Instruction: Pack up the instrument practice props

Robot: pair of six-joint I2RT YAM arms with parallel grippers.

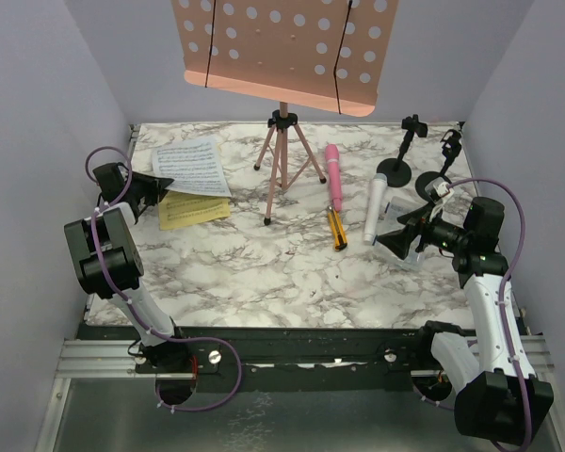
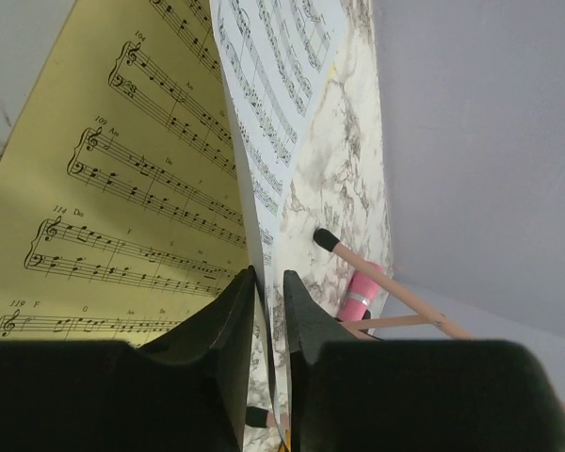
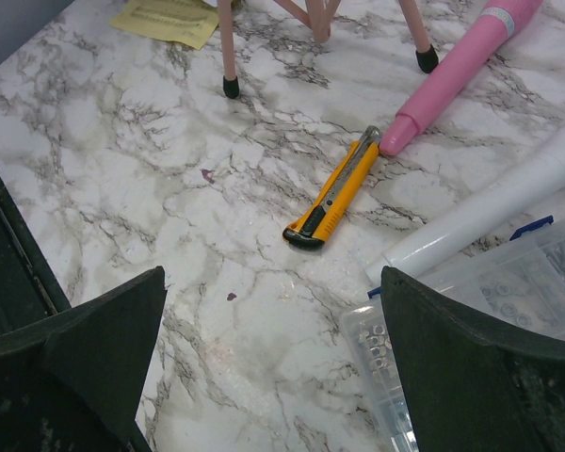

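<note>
**left jaws at the paper's edge, right jaws wide over the box**

the left gripper (image 1: 162,185) sits at the far left of the white marble-patterned table (image 1: 264,273), right against the sheet music. in the left wrist view its jaws stand only a narrow slit apart, and the edge of the white sheet-music page (image 2: 282,85) runs into that slit, long side leading away from the fingers. the yellow sheet-music page (image 2: 122,169) lies just beside it. whether the white page is pinched i cannot tell. the left arm is clearly the nearer one to both pages.

the right gripper (image 1: 388,241) hovers wide open and empty over the clear plastic box (image 3: 471,311), pointing left. nearest it is the grey-white toy microphone (image 1: 375,207), with the pink toy microphone (image 1: 333,177) just beyond; both lie lengthwise, near to far.

count:
- pages: two
- microphones: two
- black round-based mic mounts: two (image 1: 395,168) (image 1: 445,153)
- pink perforated music rack (image 1: 282,42) on pink tripod (image 1: 282,162): one
- yellow-and-black cutter (image 1: 337,229): one
- box: one
</note>
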